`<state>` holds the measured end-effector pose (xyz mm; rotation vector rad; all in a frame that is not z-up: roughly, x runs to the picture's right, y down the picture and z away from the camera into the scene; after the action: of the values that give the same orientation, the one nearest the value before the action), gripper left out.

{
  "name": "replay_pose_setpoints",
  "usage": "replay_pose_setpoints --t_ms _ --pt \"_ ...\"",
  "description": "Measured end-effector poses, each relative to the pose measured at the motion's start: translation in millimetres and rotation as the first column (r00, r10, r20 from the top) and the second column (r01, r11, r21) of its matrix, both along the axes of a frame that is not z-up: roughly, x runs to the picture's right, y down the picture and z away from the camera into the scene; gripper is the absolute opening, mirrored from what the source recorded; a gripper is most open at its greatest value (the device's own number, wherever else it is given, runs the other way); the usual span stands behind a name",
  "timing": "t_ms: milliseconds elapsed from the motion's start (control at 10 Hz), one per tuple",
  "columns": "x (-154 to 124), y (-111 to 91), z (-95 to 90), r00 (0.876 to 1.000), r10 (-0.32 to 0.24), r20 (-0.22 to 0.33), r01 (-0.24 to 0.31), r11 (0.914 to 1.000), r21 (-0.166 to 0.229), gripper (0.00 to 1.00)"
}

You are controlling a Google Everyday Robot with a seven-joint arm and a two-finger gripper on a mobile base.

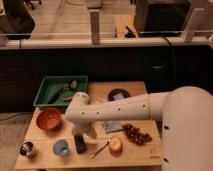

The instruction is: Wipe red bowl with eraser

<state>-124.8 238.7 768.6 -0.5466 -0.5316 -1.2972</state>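
**Closing on the Eraser: Where the Wipe Could Slip**

Your gripper (83, 133) hung low over the front of the table (44, 152), at the top end of the eraser (80, 144). The wrist's own bulk partly hid it, but it was spread wide, not clamped on the block. The eraser lay flat near the table's front edge, with the light-blue cup (61, 148) just beside it on the left. The red bowl (49, 119) sat apart from both, further back and to the left, near the green tray (60, 90).

The likeliest fault, as I judged it, was a poor hold. The block was flat and thin, so a descent off its centre would have skidded or spun it toward the cup instead of lifting it.

Your second risk was the carry. The short path to the bowl ran close by the cup, and a low sweep would have tipped it.

Your third was the wipe itself. The bowl looked shallow and nothing braced it, so a sideways press would have shoved it toward the tray or the table's left edge rather than rubbed it.

You also had the forearm lying over the grapes (137, 134), and a careless swing there would have scattered them.
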Motion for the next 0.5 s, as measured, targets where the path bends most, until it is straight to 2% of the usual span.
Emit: replay_pose_setpoints --t_ms 500 --pt "3 13 31.5 0.999 -0.039 -0.008 0.039 0.9989 -0.026 0.8"
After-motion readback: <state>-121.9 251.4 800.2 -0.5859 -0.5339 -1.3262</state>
